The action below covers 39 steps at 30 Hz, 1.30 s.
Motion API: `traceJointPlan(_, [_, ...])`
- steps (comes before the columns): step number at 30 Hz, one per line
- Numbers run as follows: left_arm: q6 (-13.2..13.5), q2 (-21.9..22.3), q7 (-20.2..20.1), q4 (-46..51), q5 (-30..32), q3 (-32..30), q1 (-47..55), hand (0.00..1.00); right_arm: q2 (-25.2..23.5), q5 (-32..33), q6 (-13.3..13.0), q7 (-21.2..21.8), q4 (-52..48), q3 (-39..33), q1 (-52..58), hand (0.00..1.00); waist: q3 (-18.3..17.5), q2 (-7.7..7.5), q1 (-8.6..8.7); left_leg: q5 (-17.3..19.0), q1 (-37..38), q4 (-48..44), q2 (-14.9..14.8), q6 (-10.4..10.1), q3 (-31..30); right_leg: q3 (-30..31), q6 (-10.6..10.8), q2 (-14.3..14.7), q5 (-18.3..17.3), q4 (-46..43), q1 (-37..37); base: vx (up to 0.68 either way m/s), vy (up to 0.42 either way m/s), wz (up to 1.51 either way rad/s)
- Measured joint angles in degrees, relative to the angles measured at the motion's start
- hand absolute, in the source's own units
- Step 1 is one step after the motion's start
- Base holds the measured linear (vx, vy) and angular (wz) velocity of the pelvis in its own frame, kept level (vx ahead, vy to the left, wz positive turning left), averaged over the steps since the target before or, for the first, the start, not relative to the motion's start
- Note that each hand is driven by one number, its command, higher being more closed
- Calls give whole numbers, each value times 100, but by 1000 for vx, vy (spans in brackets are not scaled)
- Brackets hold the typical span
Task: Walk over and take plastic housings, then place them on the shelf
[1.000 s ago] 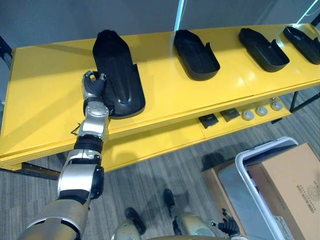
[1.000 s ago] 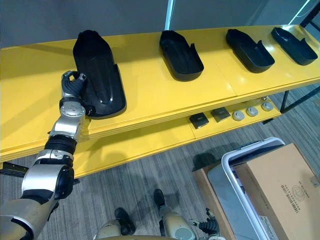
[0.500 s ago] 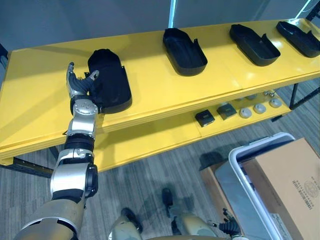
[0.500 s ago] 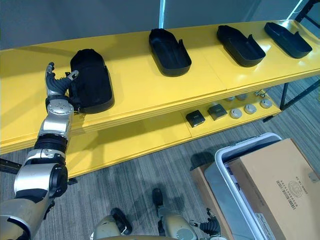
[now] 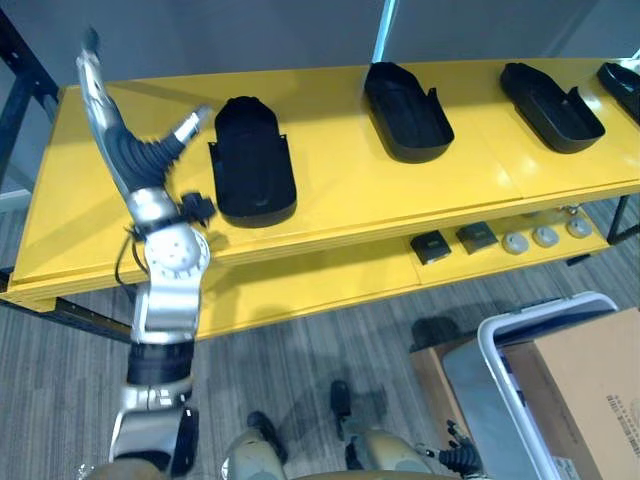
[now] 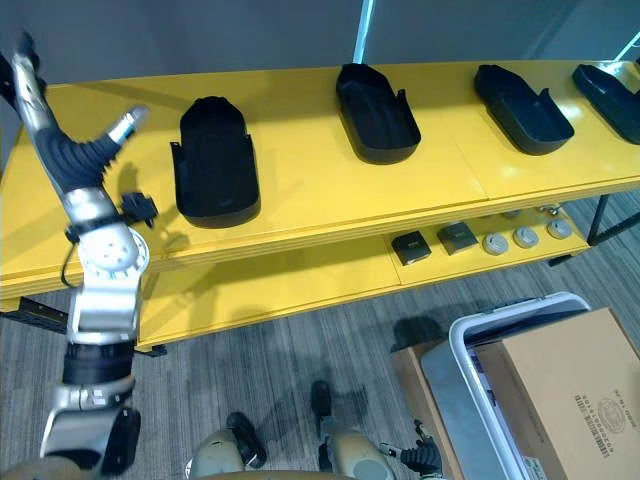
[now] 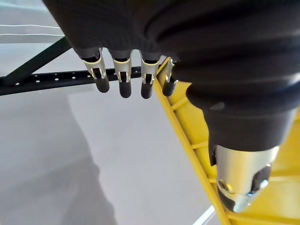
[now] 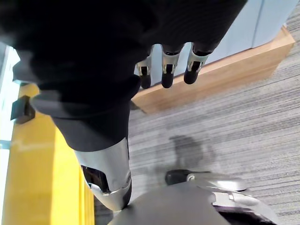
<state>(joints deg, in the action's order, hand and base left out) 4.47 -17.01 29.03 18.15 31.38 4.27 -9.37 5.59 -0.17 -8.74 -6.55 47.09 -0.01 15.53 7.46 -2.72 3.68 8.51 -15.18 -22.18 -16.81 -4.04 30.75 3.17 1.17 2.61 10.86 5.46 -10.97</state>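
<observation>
Several black plastic housings lie in a row on the yellow shelf top (image 5: 340, 190). The leftmost housing (image 5: 253, 168) rests flat near the front edge, with others to its right (image 5: 406, 97) (image 5: 551, 93). My left hand (image 5: 135, 160) is raised left of that housing, apart from it, open with fingers straight and thumb spread toward it. In the left wrist view its fingers (image 7: 123, 83) hold nothing beside the shelf's yellow edge (image 7: 186, 123). My right hand (image 8: 164, 70) hangs low over the grey floor, fingers relaxed and empty.
The lower yellow shelf carries small black blocks (image 5: 431, 244) and round grey discs (image 5: 531, 238). A white-rimmed bin with a cardboard box (image 5: 575, 390) stands on the floor at the lower right. A dark frame post (image 5: 22, 55) rises at the shelf's left end.
My left hand has let go of the leftmost housing and risen up and to the left with its fingers straight. The housing stays on the shelf. The camera view has shifted.
</observation>
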Motion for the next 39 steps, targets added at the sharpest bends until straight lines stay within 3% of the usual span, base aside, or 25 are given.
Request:
traceJointPlan(6, [186,-155,-457,-204,715,350,765,100,23,-42,-38,-9,332,1,-245,0,8,-5,16,5,102,204,171,16,-7,96,-4,-60,-71,-36,-33,8,3,-6])
traceJointPlan(14, [234,-254,-749,-715,976,357,815,100,32,-54,8,-7,468,9,-385,0,23,-5,49,-8,135,225,202,51,-5,134,43,-71,-110,-77,-34,24,3,-2])
traceJointPlan(29, [-58,-377,-904,-1831,1220,519,324,100,-15,-99,26,-3,475,17,-514,0,135,-113,167,41,177,308,287,64,-11,125,42,-128,-197,-152,-45,4,-4,1])
traceJointPlan(39, [-207,-174,-872,-2353,1219,520,-367,100,-42,-106,37,-4,318,38,-515,0,177,-153,194,124,98,176,257,132,28,171,73,-126,-243,-235,-138,1,-11,-1])
